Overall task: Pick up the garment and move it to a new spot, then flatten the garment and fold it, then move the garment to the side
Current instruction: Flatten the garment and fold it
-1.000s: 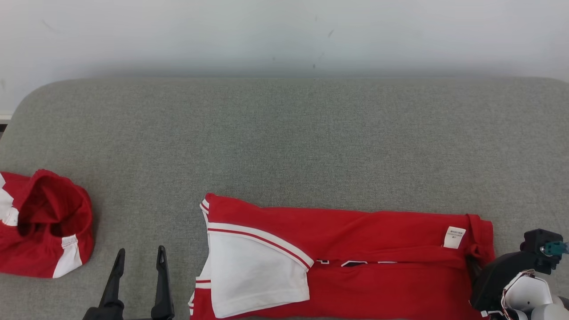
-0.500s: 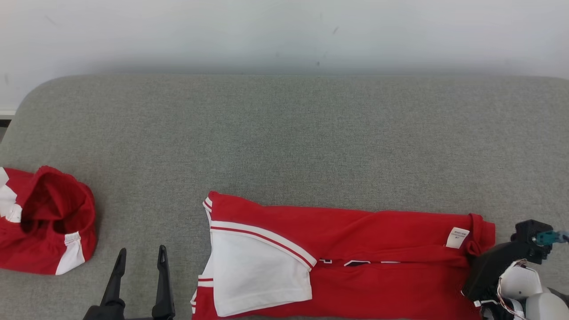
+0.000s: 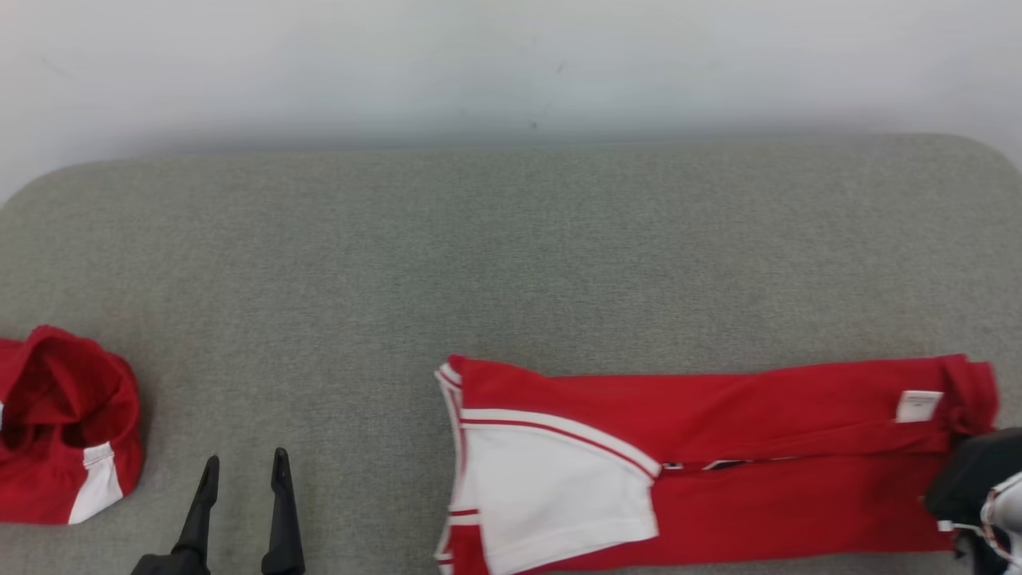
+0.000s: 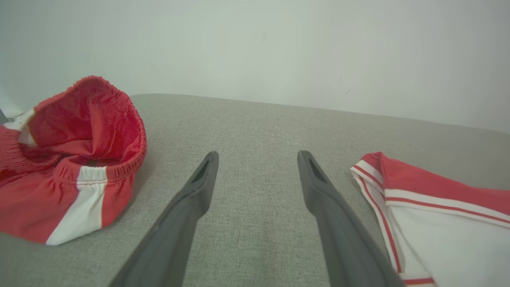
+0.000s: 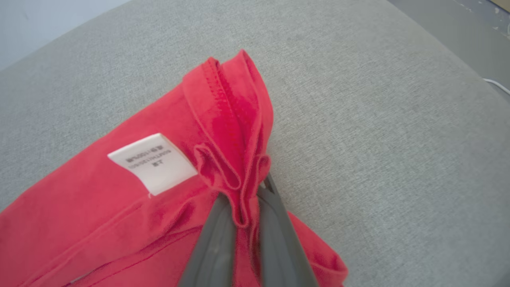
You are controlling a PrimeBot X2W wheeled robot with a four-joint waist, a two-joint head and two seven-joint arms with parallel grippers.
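where the spare red bundle [image 3: 64, 423] lies: lower left of the head frame, crumpled, well apart from the work.
left tool [image 3: 239, 471]: bottom edge, just right of the bundle, fingers spread wide over bare tabletop [image 3: 511, 263], holding nothing.
garment [image 3: 718, 447]: lower right of the head frame, a long folded red strip with a white panel on top, flat on the tabletop.
white tag [image 5: 153, 161]: near the strip's right end.
right tool [image 5: 244, 199]: lower right corner; wide a second ago, now pinched narrow on the bunched end beside the tag.
change: the gap between bundle and garment has widened more than the slight camera swing explains.
meaning: the fold looks done, and the drag aside has probably begun.
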